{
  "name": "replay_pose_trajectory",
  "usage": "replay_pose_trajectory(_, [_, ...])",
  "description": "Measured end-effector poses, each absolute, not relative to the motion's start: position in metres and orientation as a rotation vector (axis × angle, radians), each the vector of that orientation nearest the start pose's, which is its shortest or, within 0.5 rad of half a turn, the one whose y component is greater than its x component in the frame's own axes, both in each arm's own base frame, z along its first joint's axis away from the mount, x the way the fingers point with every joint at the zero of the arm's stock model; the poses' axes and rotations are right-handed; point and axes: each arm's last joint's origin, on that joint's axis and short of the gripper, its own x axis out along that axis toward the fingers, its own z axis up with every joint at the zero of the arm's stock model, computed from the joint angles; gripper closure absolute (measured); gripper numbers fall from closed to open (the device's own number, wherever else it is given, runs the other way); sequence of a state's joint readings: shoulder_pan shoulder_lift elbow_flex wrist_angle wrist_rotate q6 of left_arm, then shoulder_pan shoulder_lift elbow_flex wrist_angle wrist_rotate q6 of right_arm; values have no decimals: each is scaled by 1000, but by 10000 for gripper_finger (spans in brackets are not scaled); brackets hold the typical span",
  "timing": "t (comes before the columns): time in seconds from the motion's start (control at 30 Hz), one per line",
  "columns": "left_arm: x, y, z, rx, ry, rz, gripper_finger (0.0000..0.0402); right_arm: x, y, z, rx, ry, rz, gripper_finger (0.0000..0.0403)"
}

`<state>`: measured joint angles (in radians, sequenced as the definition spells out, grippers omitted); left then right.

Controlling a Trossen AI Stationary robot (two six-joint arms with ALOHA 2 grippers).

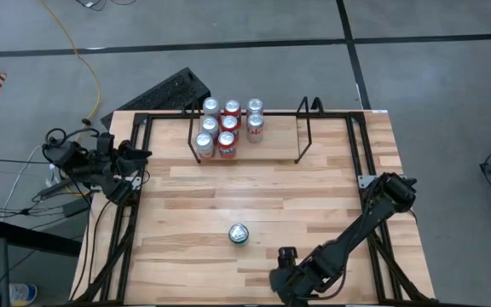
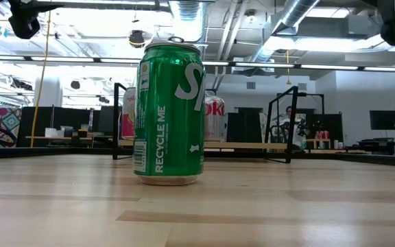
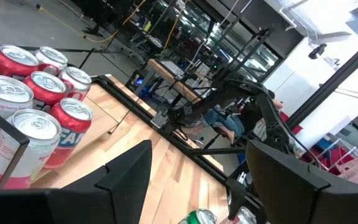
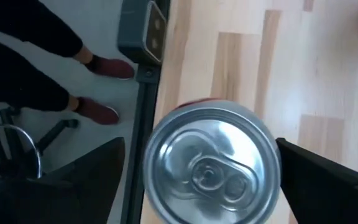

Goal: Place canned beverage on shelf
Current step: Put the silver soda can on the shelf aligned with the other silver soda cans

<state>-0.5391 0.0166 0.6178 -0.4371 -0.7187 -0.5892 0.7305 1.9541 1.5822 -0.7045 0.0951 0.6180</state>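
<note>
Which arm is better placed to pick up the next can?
Right. Its gripper, jaws open, straddles an upright silver-topped red can at the near table edge; the left gripper waits partly open by the black wire shelf.

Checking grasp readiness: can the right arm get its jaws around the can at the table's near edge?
Probably yes: the right gripper has its jaws wide open on either side of the can, directly above its top, nothing between.

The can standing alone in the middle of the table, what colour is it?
Green with white lettering. The can shows best in the low view.
</note>
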Motion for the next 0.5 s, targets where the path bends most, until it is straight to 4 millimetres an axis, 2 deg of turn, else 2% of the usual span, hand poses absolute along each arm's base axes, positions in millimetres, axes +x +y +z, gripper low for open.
replay_pose_trajectory(0.2, [20,10,310,-684,-182,137,155,310,270,229,164,1154,165,69])
replay_pose_trajectory(0.4, [21,10,310,-684,-181,139,155,313,255,228,208,1186,19,135])
replay_pose_trajectory(0.5, [21,10,309,-675,-168,144,155,319,247,229,196,1167,-7,145])
